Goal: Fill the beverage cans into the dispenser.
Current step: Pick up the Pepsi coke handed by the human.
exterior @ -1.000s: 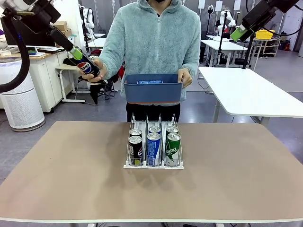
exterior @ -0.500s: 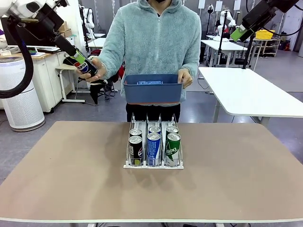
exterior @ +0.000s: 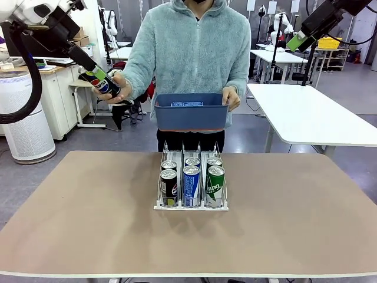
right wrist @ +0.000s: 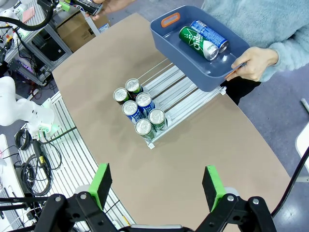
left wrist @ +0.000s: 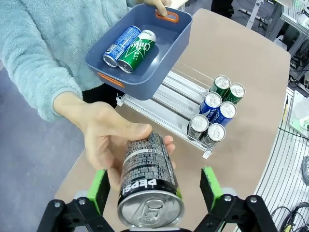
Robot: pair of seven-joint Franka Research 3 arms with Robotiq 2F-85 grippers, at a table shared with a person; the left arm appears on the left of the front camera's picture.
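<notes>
We find the handover step in hand. The person's hand (left wrist: 104, 140) offers a Pepsi can (left wrist: 147, 169) to the left claw (left wrist: 154, 187), up off the surface (exterior: 88, 218) at its left.

The pads (left wrist: 99, 187) stand apart on either side of the can, with a gap on both sides, so no grip is made. The right claw (right wrist: 157, 186) hangs open and empty, high over the surface.

The dispenser (exterior: 191, 207) holds six cans (exterior: 191, 180), two per lane. The bin (exterior: 190, 116) carries two more.

In our judgement, the next move calls for closing squarely on the can. The claw should then wait for the hand's release before carrying the can to the back of the Pepsi lane.
</notes>
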